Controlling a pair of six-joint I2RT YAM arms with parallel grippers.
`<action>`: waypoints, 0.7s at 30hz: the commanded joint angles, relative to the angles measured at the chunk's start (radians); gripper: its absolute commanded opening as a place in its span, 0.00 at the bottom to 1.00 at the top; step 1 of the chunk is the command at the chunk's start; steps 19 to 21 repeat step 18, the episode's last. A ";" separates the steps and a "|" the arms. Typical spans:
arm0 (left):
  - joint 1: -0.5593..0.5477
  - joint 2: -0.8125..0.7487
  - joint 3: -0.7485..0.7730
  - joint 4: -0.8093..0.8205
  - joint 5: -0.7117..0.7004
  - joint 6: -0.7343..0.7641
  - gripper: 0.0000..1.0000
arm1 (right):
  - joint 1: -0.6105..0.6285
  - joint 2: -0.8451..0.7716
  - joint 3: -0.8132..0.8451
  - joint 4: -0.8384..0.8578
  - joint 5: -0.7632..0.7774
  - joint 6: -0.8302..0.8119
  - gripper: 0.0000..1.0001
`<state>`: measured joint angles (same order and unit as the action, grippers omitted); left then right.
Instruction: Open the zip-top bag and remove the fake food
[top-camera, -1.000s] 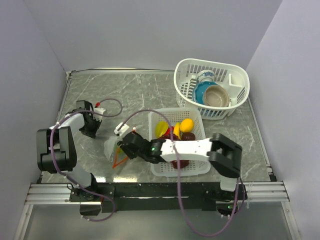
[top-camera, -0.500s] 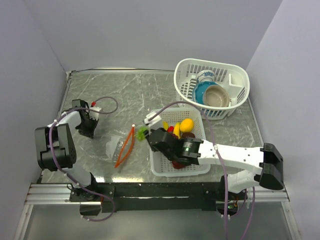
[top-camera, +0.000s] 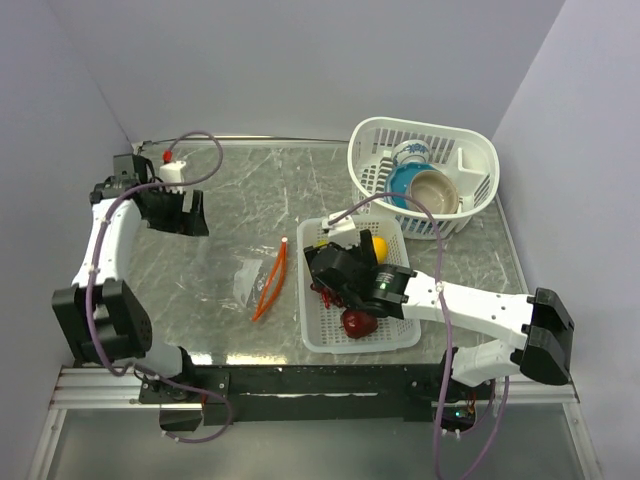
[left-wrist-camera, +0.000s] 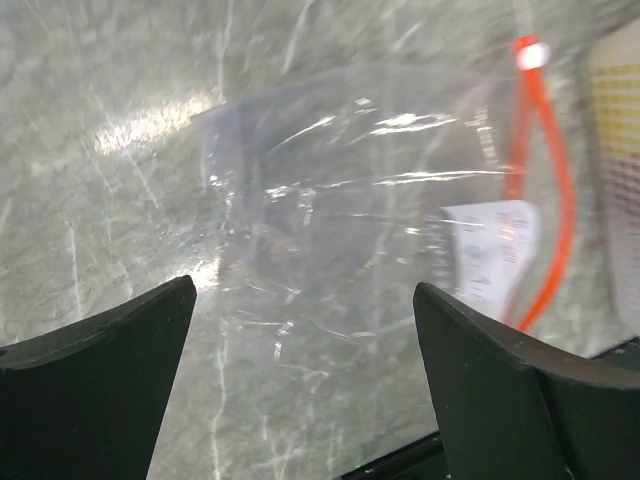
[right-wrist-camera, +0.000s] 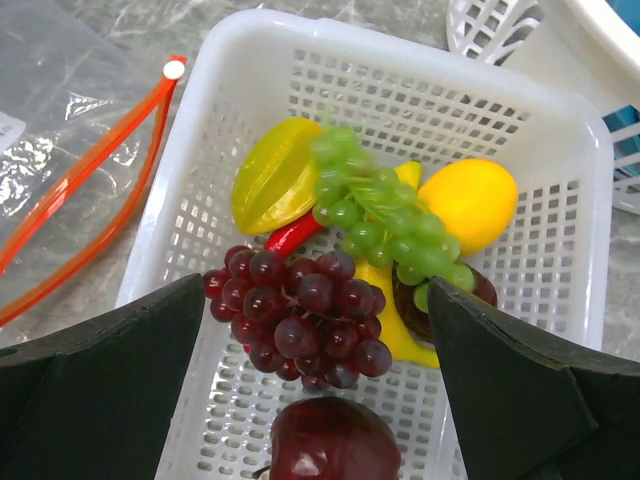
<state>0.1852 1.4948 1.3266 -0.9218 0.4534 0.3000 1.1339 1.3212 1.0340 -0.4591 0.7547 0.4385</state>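
The zip-top bag (top-camera: 250, 283) lies flat and empty on the marble table, its orange-red zipper strip (top-camera: 271, 284) hanging open toward the basket. My left gripper (top-camera: 187, 214) hovers open above and behind the bag (left-wrist-camera: 350, 220), holding nothing. The fake food sits in the white rectangular basket (top-camera: 318, 338): purple grapes (right-wrist-camera: 300, 320), green grapes (right-wrist-camera: 380, 210), a yellow star-shaped piece (right-wrist-camera: 275, 175), a yellow-orange round fruit (right-wrist-camera: 468, 205), a dark red apple (right-wrist-camera: 335, 440) and a banana (right-wrist-camera: 392, 325) partly hidden underneath. My right gripper (top-camera: 332, 272) is open over the fruit, gripping none of it.
A round white slotted basket (top-camera: 470, 150) at the back right holds a blue bowl (top-camera: 403, 187) and a tan bowl (top-camera: 433, 192). Pale walls close in the table on three sides. The rectangular basket's rim (left-wrist-camera: 618, 150) is just right of the bag.
My right gripper carried the green grapes from the bag to the basket and opened, leaving them there. My left gripper let go, opened and swung up toward the back.
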 joint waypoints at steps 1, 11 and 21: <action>-0.006 -0.093 0.059 -0.129 0.105 -0.009 0.97 | -0.006 -0.017 0.096 -0.107 0.046 0.101 1.00; -0.010 -0.217 0.045 -0.141 0.231 -0.027 0.97 | 0.035 -0.194 0.120 -0.150 0.040 0.137 1.00; -0.010 -0.286 -0.030 -0.039 0.225 -0.091 0.97 | 0.056 -0.298 0.087 -0.210 0.081 0.172 1.00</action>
